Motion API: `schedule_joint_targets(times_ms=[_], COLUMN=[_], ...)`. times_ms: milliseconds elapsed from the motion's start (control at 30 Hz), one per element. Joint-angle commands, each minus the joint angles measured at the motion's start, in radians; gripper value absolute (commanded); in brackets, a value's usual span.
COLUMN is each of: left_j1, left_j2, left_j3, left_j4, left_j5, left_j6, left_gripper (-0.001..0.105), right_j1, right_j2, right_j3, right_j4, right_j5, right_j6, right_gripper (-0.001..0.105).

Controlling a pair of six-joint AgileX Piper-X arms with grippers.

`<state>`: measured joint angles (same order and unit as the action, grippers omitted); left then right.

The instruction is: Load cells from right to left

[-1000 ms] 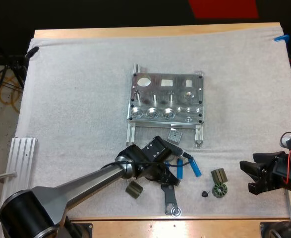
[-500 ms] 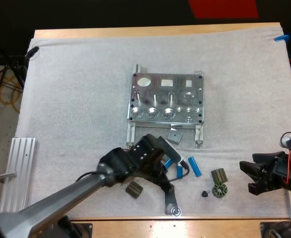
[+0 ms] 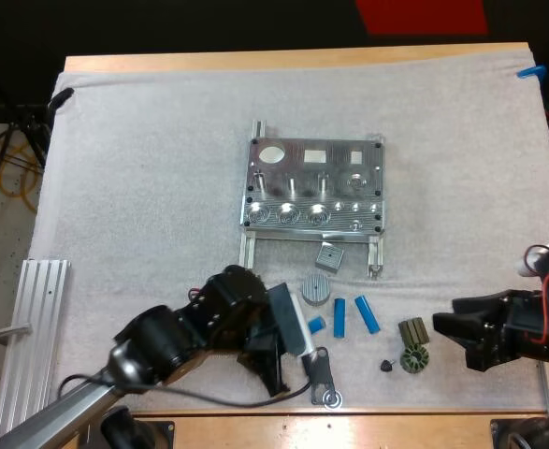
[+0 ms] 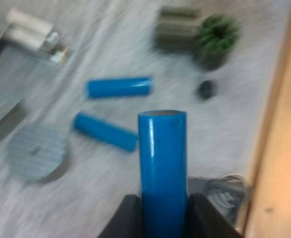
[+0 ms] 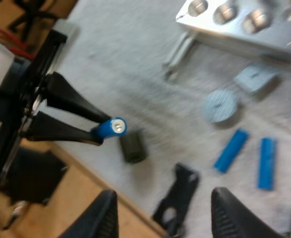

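Note:
The metal fixture (image 3: 313, 187) lies mid-mat, its row of round holes facing me (image 5: 244, 20). My left gripper (image 3: 293, 339) hangs above the mat in front of it, shut on a blue cylinder (image 4: 162, 163) that sticks out past the fingertips (image 5: 110, 128). Two more blue cylinders (image 3: 339, 317) (image 3: 367, 314) lie side by side just right of it. Near the mat's right edge my right gripper (image 3: 450, 332) stands open with nothing between its fingers (image 5: 103, 218), beside the dark ridged parts (image 3: 412, 330).
A grey disc (image 3: 317, 288) and a small square metal block (image 3: 329, 255) lie between fixture and cylinders. A dark flat bracket (image 3: 323, 374) rests by the front edge, with a dark ridged piece (image 5: 133, 146) left of it. A greenish gear (image 3: 412, 358) and a small black part (image 3: 386, 365) sit right.
My left gripper has drawn back toward the lower left with a blue cylinder in it, uncovering the grey disc. The right gripper has edged slightly left.

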<state>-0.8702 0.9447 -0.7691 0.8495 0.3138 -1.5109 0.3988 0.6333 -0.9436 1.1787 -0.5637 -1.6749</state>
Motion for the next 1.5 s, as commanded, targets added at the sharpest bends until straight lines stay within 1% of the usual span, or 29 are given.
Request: schedule_joint_targets(times_ms=[0, 33, 67, 133, 267, 367, 467, 533, 600, 733, 900, 1100, 1200, 1267, 1333, 1467], left_j1=[0.0, 0.0, 0.0, 0.0, 0.0, 0.0, 0.0, 0.0, 0.0, 0.0, 0.0, 0.0, 0.0, 0.0, 0.0, 0.0], left_j2=[-0.026, -0.039, -0.044, -0.06, -0.065, -0.065, -0.065, -0.065, -0.065, -0.065, -0.065, -0.065, -0.065, -0.065, -0.065, -0.065], left_j3=[-0.002, -0.002, -0.002, -0.002, -0.002, -0.002, -0.002, -0.002, -0.002, -0.002, -0.002, -0.002, -0.002, -0.002, -0.002, -0.002], left_j4=[0.004, 0.004, 0.004, 0.007, 0.007, 0.007, 0.007, 0.007, 0.005, -0.003, -0.025, -0.025, -0.05, -0.08, -0.114, -0.131], left_j5=[0.086, 0.123, 0.133, 0.139, 0.139, 0.145, 0.174, 0.178, 0.178, 0.217, 0.271, 0.275, 0.308, 0.332, 0.342, 0.342], left_j6=[0.038, 0.046, 0.047, 0.046, 0.08, 0.104, 0.121, 0.125, 0.125, 0.125, 0.125, 0.125, 0.125, 0.125, 0.121, 0.119], left_gripper=[0.0, 0.0, 0.0, 0.0, 0.0, 0.0, 0.0, 0.0, 0.0, 0.0, 0.0, 0.0, 0.0, 0.0, 0.0, 0.0], right_j1=[-0.005, -0.005, -0.005, -0.002, 0.028, 0.084, 0.149, 0.213, 0.254, 0.314, 0.329, 0.329, 0.329, 0.329, 0.329, 0.329], right_j2=[0.017, 0.029, 0.032, 0.062, 0.102, 0.137, 0.168, 0.199, 0.223, 0.283, 0.339, 0.382, 0.394, 0.404, 0.409, 0.409], right_j3=[-0.009, -0.009, -0.009, -0.009, -0.009, -0.009, -0.009, -0.009, -0.009, -0.009, -0.009, -0.009, -0.009, -0.009, -0.009, -0.009], right_j4=[-0.008, -0.008, -0.008, -0.008, -0.008, -0.019, -0.044, -0.072, -0.092, -0.134, -0.168, -0.179, -0.184, -0.194, -0.218, -0.237], right_j5=[-0.051, -0.068, -0.077, -0.125, -0.182, -0.185, -0.182, -0.173, -0.155, -0.148, -0.145, -0.149, -0.146, -0.15, -0.156, -0.152], right_j6=[0.005, 0.005, 0.005, 0.023, 0.059, 0.093, 0.145, 0.203, 0.263, 0.338, 0.379, 0.395, 0.395, 0.395, 0.401, 0.431], right_gripper=[0.043, 0.043, 0.043, 0.043, 0.043, 0.043, 0.043, 0.043, 0.043, 0.043, 0.043, 0.043, 0.043, 0.044, 0.051, 0.052])
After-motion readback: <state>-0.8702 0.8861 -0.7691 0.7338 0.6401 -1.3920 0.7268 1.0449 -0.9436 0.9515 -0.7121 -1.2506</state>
